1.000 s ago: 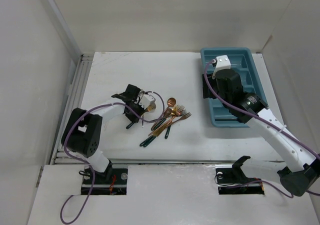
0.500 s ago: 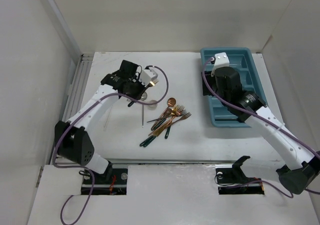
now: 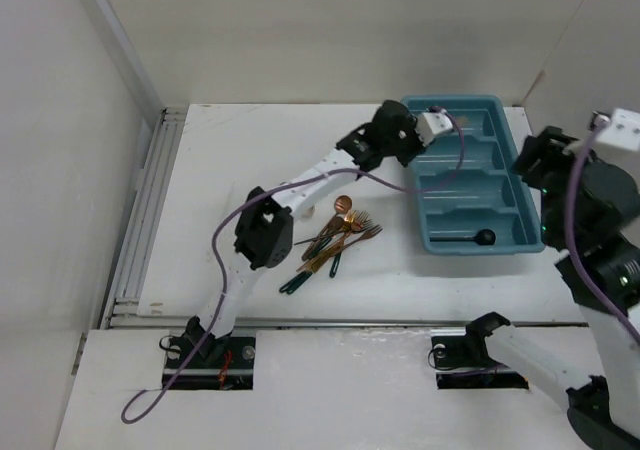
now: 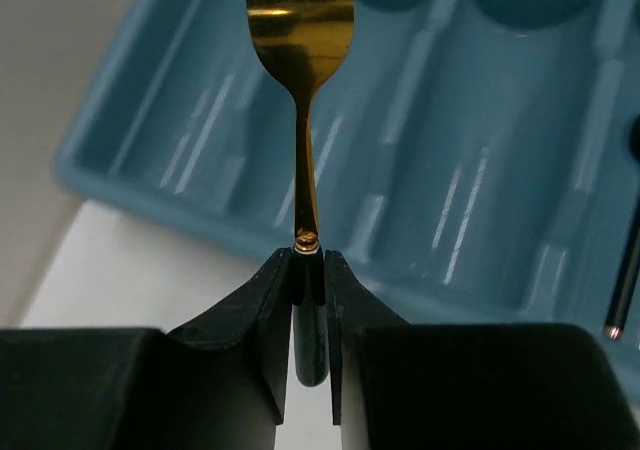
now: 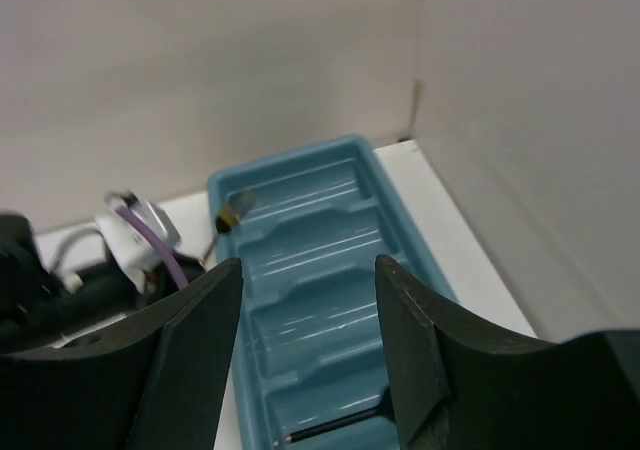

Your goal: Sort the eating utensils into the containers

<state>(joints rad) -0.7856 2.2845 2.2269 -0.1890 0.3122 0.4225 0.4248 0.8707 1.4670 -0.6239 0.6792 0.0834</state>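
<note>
The teal cutlery tray (image 3: 512, 160) lies just ahead of and below the left fingers (image 4: 283, 282), with its raised rim crossing right under them. Beyond the rim its long slots are open, except for a dark-handled utensil (image 3: 470, 238) in the slot farthest to their right. These fingers are clenched on the dark handle of a fork (image 4: 300, 40), whose golden tines point ahead over a slot and touch nothing. The right fingers (image 5: 205, 330) stand wide apart and grasp nothing, high above the tray, which shows between them well below. The pile of utensils (image 3: 335, 238) rests on the white surface (image 3: 240, 150), well behind the left fingers.
</note>
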